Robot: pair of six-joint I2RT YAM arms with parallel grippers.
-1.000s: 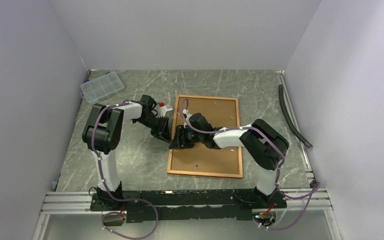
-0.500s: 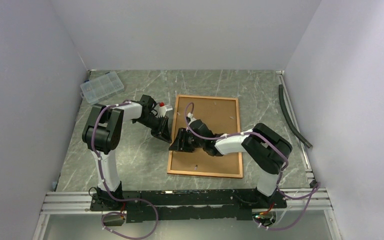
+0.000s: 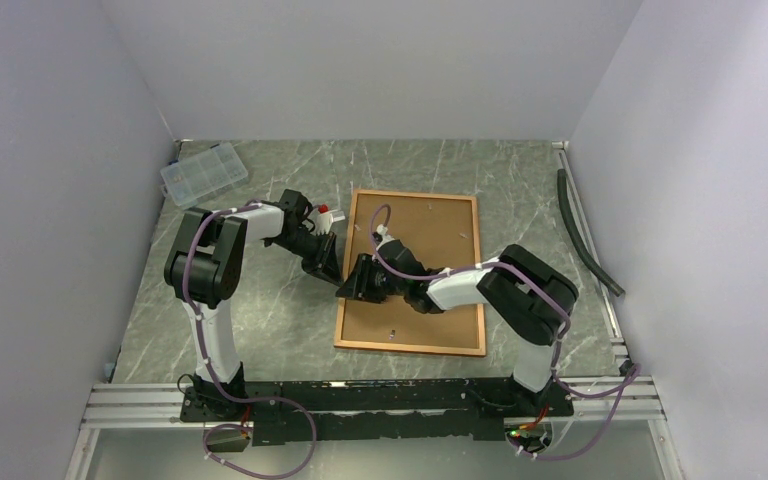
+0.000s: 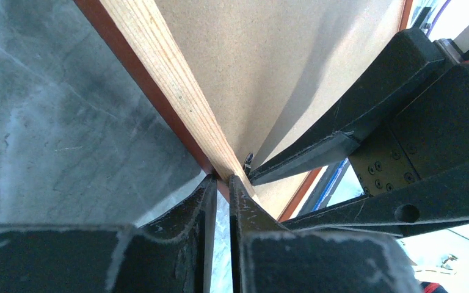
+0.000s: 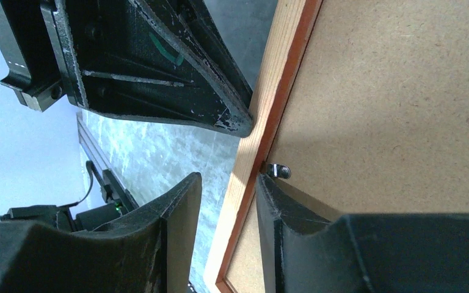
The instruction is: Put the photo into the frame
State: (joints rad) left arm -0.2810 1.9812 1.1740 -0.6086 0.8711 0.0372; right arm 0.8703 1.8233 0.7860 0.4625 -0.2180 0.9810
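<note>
The right arm has drawn its forearm a little toward the near edge of the bench [image 3: 260, 320] over the last second. The left arm and the frame [image 3: 415, 192] lie where they were.

The frame rests flat, back upward, in the middle of the bench, its long sides running from near to far. A brown backing board [image 3: 430, 235] fills the opening inside the red-orange border.

Both arms meet at the frame's left rail, about halfway along it. The right pincer [image 5: 229, 177] is spread and straddles that rail. One finger [image 5: 180, 232] hangs outside over the bench, with a strip of bench showing between it and the wood. The other finger [image 5: 269, 207] sits on the inner side above the board, just beside a small metal tab [image 5: 278, 171] at the rail's inner edge.

The left pincer [image 4: 220, 179] comes in from the outer side. Its fingers are drawn almost together, only a thin slit between them, and they grip nothing. Their tips touch the rail's outer edge, close to the tab.

A clear compartment box [image 3: 204, 172] sits at the far left corner, well apart from the frame. A dark curved strip [image 3: 585, 235] lies along the right wall.
</note>
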